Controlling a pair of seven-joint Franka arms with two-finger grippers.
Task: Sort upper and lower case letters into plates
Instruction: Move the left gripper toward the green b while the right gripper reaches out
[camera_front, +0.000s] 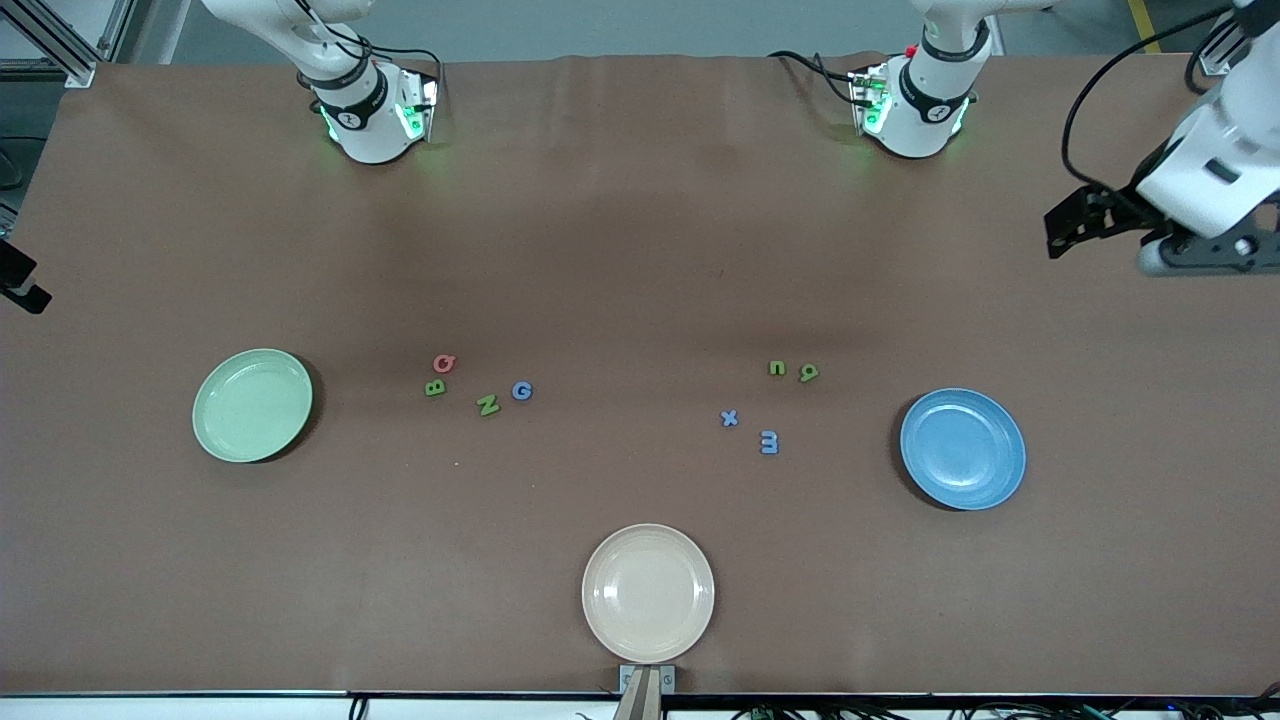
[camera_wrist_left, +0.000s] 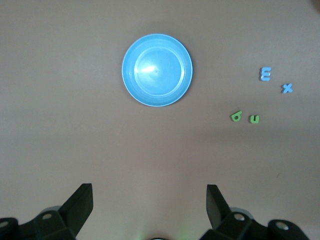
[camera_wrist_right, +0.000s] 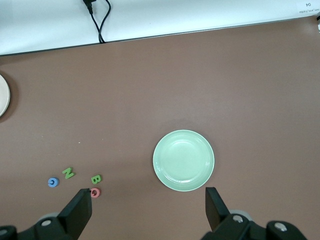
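So, from the high front camera, nothing is sorted yet. The round pale green plate (camera_front: 252, 405) sits toward the right arm's end of the table, the round blue plate (camera_front: 962, 449) toward the left arm's end, both empty. Between them lie two loose clusters of small coloured letters. Nearer the green plate: a red Q (camera_front: 444, 364), a green B (camera_front: 435, 387) close to it, a green N (camera_front: 487, 404) and a blue G (camera_front: 521, 390). Nearer the blue plate: a green n (camera_front: 777, 368), a green q-like letter (camera_front: 808, 372), a blue x (camera_front: 729, 418) and a blue m (camera_front: 768, 441). A cream-beige plate (camera_front: 648, 592) sits nearest the camera, mid-table. The left gripper (camera_front: 1075, 225) hangs above the table's end past the blue plate; the right gripper is almost out of this view.

In the left wrist view, the left gripper (camera_wrist_left: 149, 205) shows its fingers (camera_wrist_left: 80, 205) spread wide and empty, high over bare cloth near the blue plate, with the four lowercase letters off to one side.

In the right wrist view, the right gripper (camera_wrist_right: 148, 207) is likewise spread and empty, over the cloth beside the green plate, one finger (camera_wrist_right: 79, 210) appearing close to the red Q.

The letters look light, flat and probably stiff; I'd guess they skid easily on the cloth. Pinching across a narrow stroke from straight above seems safest, and B and Q sit close together.
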